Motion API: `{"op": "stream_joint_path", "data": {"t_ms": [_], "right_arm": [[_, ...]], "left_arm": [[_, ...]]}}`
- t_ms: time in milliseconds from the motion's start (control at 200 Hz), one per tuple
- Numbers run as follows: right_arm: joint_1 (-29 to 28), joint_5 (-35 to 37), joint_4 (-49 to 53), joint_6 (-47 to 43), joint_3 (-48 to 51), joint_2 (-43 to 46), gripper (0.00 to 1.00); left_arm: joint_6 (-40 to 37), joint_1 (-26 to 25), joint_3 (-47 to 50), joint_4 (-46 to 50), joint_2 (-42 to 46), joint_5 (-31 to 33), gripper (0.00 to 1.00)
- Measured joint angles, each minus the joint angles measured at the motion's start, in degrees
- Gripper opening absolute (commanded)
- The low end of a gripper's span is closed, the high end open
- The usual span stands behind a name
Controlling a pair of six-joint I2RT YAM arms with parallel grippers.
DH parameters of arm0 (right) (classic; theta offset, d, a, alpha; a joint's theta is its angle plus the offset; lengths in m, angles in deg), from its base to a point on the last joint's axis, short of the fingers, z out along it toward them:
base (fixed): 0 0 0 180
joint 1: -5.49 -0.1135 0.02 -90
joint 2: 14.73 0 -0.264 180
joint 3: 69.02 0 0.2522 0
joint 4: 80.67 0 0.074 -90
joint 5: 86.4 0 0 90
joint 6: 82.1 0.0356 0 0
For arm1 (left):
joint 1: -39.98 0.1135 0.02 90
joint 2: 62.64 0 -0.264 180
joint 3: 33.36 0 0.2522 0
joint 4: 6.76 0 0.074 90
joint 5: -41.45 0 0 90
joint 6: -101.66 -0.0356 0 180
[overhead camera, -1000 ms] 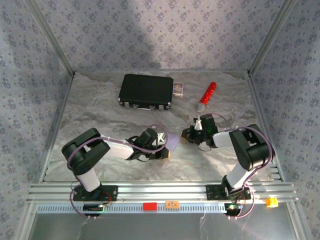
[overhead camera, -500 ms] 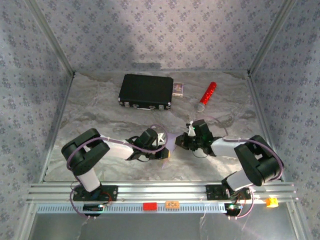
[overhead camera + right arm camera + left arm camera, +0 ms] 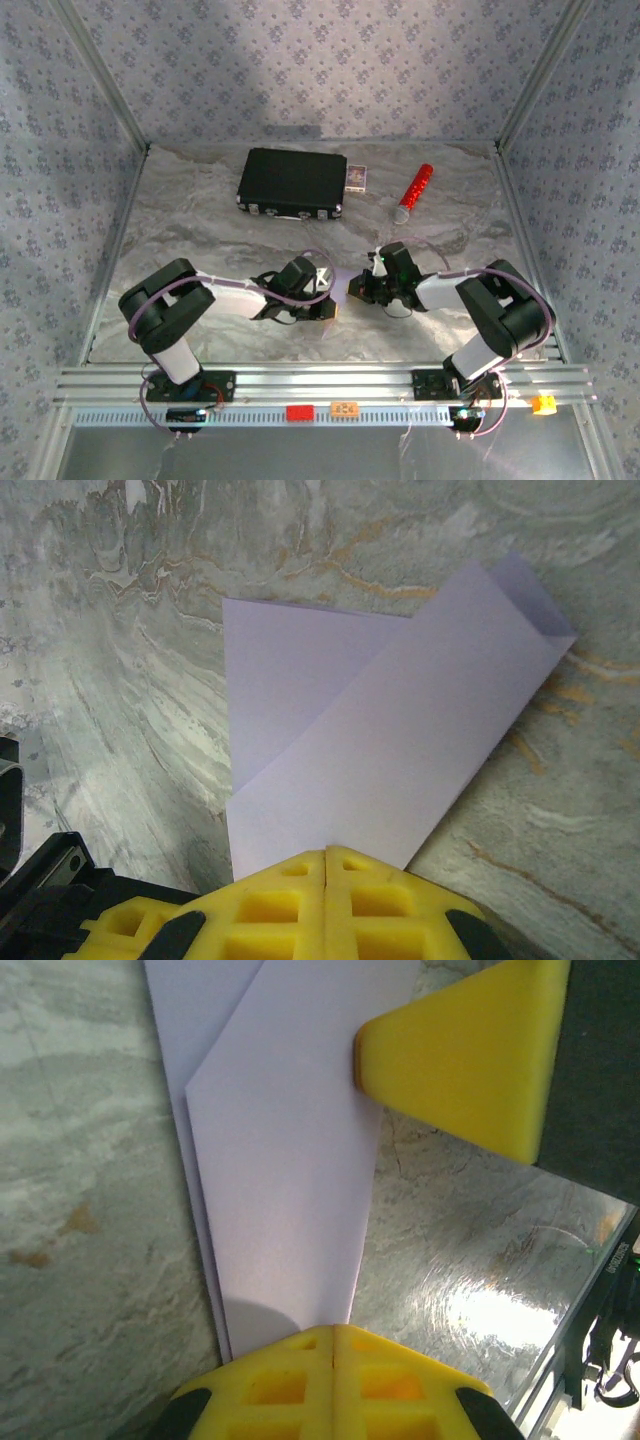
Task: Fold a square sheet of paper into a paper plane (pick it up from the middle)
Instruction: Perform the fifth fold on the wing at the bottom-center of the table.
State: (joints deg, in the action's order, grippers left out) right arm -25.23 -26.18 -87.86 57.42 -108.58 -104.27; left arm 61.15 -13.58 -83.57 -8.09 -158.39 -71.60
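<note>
Marbled table [image 3: 200, 230]: black case [image 3: 293, 182] lies at far side, left of centre.

Left gripper [image 3: 328, 300] and right gripper [image 3: 358, 290] meet low at table centre, tips facing each other.

Lilac paper sheet [image 3: 285, 1160], partly folded with diagonal flap over lower layer, lies flat between them.

Left jaws closed, pinching one narrow end of sheet.

Right jaws closed, clamped on opposite edge.

Red-and-silver cylinder [image 3: 412, 193] right of case, well apart from grippers.

Small card box [image 3: 358, 177] just beside case's right end.
</note>
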Motion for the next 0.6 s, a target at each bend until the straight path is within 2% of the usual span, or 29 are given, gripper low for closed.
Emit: {"op": "stream_joint_path", "data": {"t_ms": [215,600], "right_arm": [[0.0,0.0,0.2,-0.1,-0.1,0.0,0.02],[0.0,0.0,0.7,-0.1,-0.4,-0.2,0.02]], "left_arm": [[-1.3,-0.1,-4.5,6.0,0.6,0.3,0.03],[-1.9,-0.2,-9.5,5.7,-6.5,-1.6,0.04]]}}
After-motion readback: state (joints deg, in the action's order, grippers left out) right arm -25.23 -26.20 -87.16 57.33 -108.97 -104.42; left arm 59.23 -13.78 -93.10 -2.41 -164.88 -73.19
